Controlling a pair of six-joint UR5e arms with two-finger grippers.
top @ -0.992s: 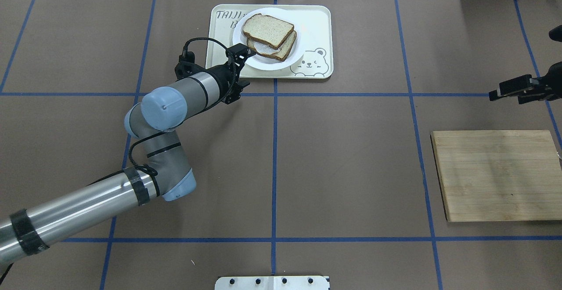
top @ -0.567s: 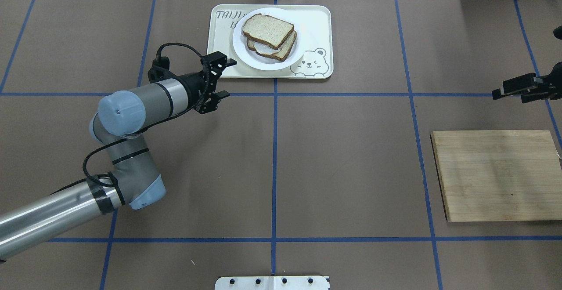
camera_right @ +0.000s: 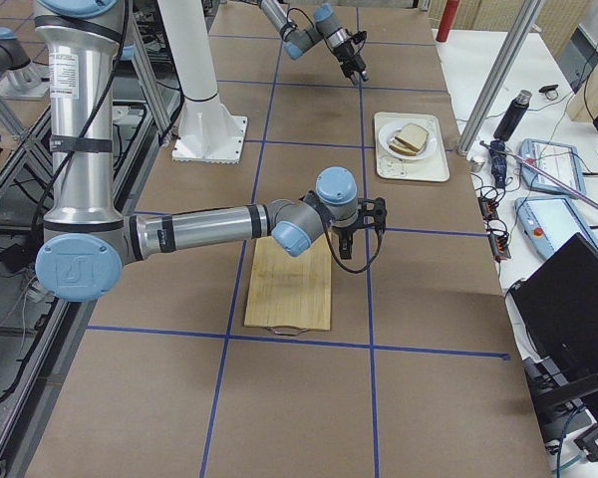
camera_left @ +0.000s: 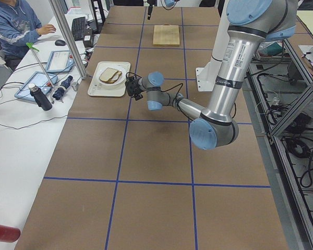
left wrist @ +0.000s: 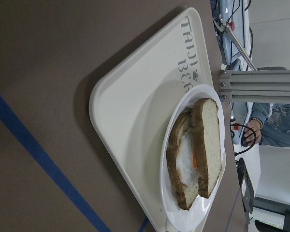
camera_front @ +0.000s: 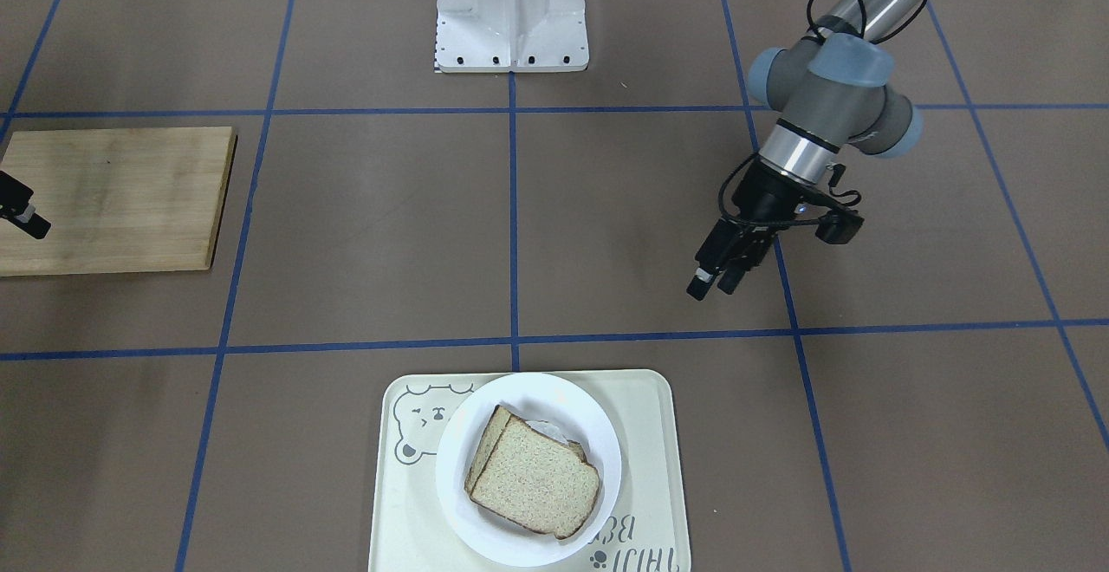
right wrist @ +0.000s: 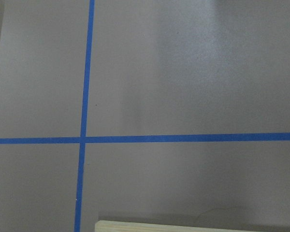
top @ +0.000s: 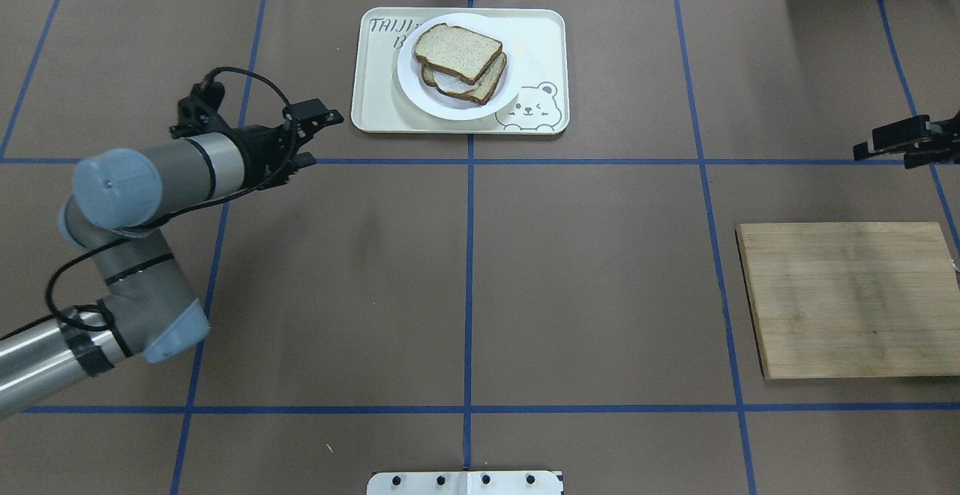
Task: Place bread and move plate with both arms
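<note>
The bread [top: 457, 51] lies on top of a similar slice with a fried egg [top: 487, 82] on the white plate [top: 450, 109], which sits on the cream bear tray [top: 540, 37] at the table's far middle. The left wrist view shows the bread [left wrist: 209, 145] over the egg slice [left wrist: 183, 159] on the plate [left wrist: 166, 212]. My left gripper [top: 321, 137] is open and empty, left of the tray and apart from it; it also shows in the front view [camera_front: 710, 284]. My right gripper [top: 881, 151] is open and empty at the table's far right.
A wooden cutting board [top: 847, 300] lies at the right, just nearer than the right gripper; its edge shows in the right wrist view [right wrist: 183, 226]. The white robot base plate [top: 465, 482] is at the near middle. Blue tape lines grid the brown table.
My left gripper has pulled back leftward from the plate's rim to a spot left of the tray, still open and empty. My right gripper has drifted slightly right and farther away.
</note>
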